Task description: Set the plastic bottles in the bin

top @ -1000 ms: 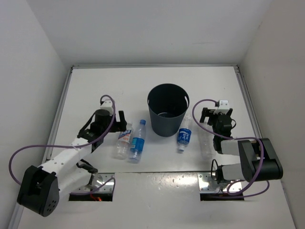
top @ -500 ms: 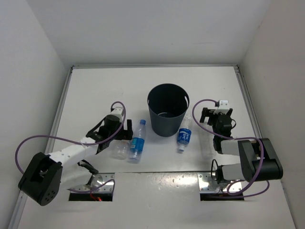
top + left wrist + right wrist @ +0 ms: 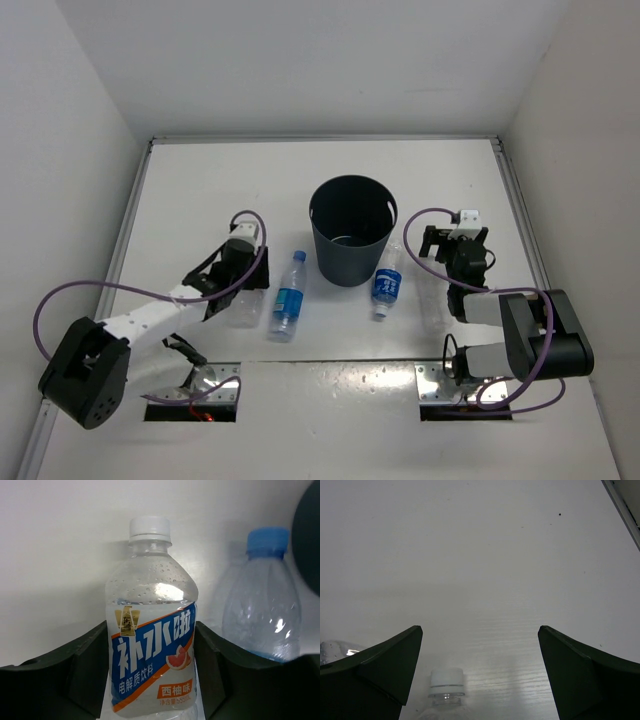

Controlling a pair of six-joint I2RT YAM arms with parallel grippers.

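In the top view, left of middle, our left gripper [image 3: 254, 274] squeezes the white-cap bottle [image 3: 150, 630]. The bottle lies flat, cap pointing up the frame. The bin [image 3: 350, 262] stands up and to the right, past a blue-cap bottle [image 3: 287, 297]. Far right, our right gripper [image 3: 480, 628] gapes wide, holding nothing.

Four plastic bottles [image 3: 287, 297], the rightmost faint so probably one, plus one bin [image 3: 350, 262].

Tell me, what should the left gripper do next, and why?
Probably lift the white-capped bottle straight up: the left gripper is shut against both its sides, it lies on the table, and the bin stands nearby.
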